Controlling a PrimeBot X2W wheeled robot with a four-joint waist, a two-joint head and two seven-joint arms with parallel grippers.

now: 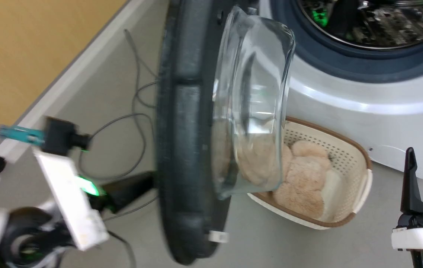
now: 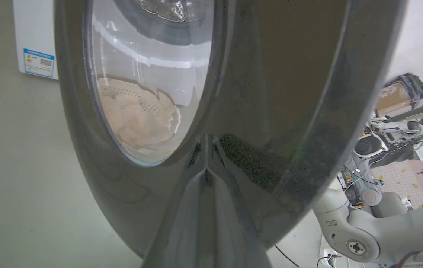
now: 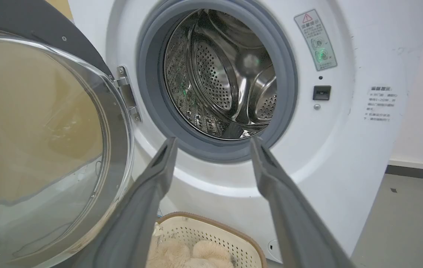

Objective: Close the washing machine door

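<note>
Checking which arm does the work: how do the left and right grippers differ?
The left gripper has its fingers together, tips against the black rim of the washing machine door; the right gripper is open, touching nothing. Left faces the door's outside; right faces the drum. Both have dark fingers.

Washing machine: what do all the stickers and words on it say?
Nothing on the washing machine reads clearly.
Warning sticker: red triangle sign, words too small.
Grey print right of the drum: too blurred.
Blue label: too small.
</note>
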